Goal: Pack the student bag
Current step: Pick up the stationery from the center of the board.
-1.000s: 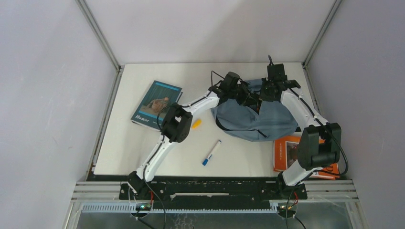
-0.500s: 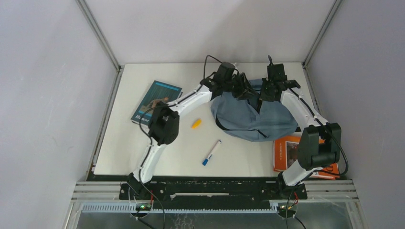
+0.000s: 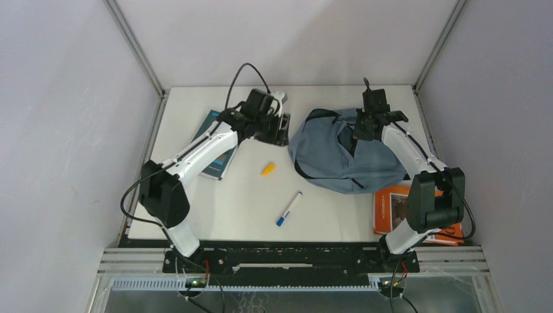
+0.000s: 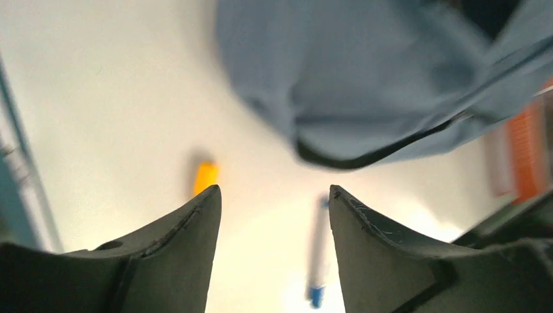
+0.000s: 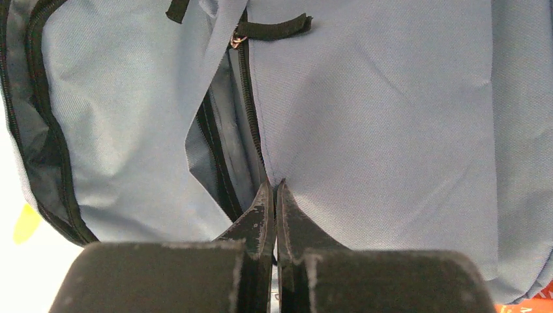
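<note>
Top view, going left to right. A teal book [image 3: 215, 149] lies at about 9 o'clock on the surface [image 3: 215, 215]. The left arm crosses over it, so part of the cover is hidden.

The left fingers [image 3: 282, 129] sit up around 11 o'clock, near the bag's left edge but not touching it. They're released: the wrist view shows the two of them spread wide with nothing between, just bare surface underneath.

At their 6 o'clock there's a small yellow thing [image 3: 268, 169], can't tell what it is. Further toward 6 o'clock is a marker [image 3: 288, 208], lying at a slant with its blue end nearest the arm bases. Both lie loose, apart from each other and from the bag.

The bag [image 3: 345, 160] is the big grey-blue lump at roughly 2 o'clock on the surface. It's slumped down, with its zipper gaping open near the top.

The right fingers [image 5: 274, 195] come in from the bag's 12 o'clock. They're clenched tight on a pinch of its fabric right beside the zipper track, and creases fan out from the tips. A black pull tab [image 5: 274, 27] sits at the far end of that zipper.

At 4 o'clock, just beside the bag's lower right edge, lies an orange book [image 3: 390, 207], partly behind the right arm's elbow.
</note>
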Motion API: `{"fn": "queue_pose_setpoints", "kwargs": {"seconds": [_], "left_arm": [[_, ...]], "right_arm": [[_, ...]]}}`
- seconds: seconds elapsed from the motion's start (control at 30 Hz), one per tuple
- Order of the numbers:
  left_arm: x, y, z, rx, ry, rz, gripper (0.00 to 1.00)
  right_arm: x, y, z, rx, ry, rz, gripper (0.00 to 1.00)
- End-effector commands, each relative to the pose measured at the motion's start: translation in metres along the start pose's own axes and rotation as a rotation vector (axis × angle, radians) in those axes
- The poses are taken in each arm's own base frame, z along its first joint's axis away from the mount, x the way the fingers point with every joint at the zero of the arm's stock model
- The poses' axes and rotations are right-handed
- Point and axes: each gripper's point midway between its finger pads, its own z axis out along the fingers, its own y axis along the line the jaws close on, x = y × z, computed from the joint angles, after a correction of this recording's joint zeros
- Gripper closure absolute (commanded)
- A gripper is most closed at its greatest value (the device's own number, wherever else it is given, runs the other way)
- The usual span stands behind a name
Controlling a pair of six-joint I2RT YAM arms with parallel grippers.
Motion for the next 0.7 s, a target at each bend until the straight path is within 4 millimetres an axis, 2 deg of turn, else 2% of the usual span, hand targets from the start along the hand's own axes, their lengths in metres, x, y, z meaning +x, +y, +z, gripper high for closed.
{"fn": "queue_pose_setpoints", "kwargs": {"seconds": [0.0, 0.13, 0.23, 0.43, 0.53, 0.67], "left_arm": [[0.066, 0.053, -0.004, -0.141, 0.202, 0.331, 0.33], [0.086, 0.073, 0.013, -0.160, 0.276, 0.325, 0.34], [0.091, 0.085, 0.030, -0.187, 0.288, 0.289, 0.34], [0.112, 0.096, 0.051, -0.215, 0.410, 0.270, 0.33], [0.116, 0.108, 0.059, -0.266, 0.409, 0.281, 0.34], [0.116, 0.106, 0.071, -0.250, 0.383, 0.252, 0.34]], "right_arm": [[-0.019, 0.010, -0.014, -0.023, -0.091, -0.001, 1.00], [-0.019, 0.010, -0.013, -0.021, -0.090, 0.002, 1.00], [-0.018, 0.012, -0.014, -0.031, -0.086, 0.001, 1.00], [-0.020, 0.016, -0.017, -0.057, -0.090, 0.005, 1.00], [-0.021, 0.016, -0.016, -0.057, -0.094, 0.003, 1.00], [-0.022, 0.015, -0.015, -0.054, -0.096, 0.008, 1.00]]}}
